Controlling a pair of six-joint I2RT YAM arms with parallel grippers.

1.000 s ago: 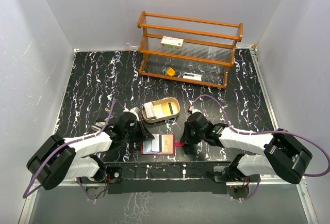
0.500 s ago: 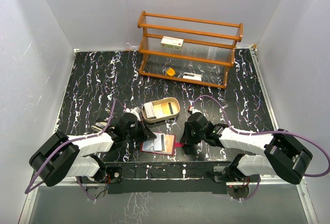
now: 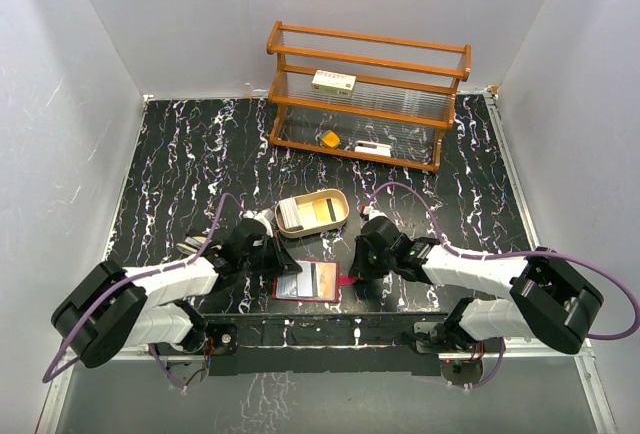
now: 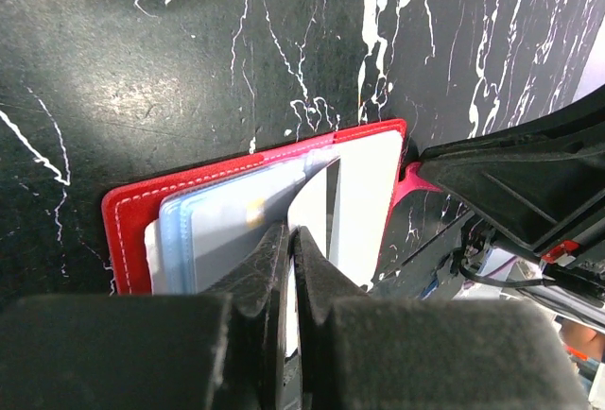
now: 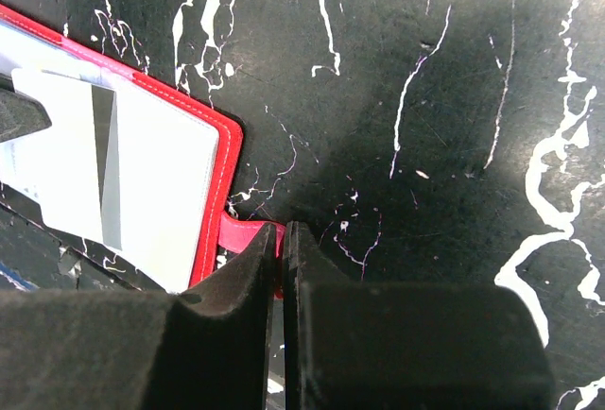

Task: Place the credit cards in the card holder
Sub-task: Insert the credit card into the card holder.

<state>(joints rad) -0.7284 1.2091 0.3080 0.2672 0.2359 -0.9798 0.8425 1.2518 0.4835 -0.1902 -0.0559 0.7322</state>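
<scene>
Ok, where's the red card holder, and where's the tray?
card holder (image 3: 310, 282): top view, open on the table.
tray (image 3: 347, 210): top view, just beyond the card holder.

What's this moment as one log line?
left gripper: shut on credit card at card holder | right gripper: shut on holder's tab

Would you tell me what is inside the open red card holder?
Visible: bluish clear pockets and a white credit card with a grey stripe, pinched by the left claw. Anything deeper in the pockets is covered.
</scene>
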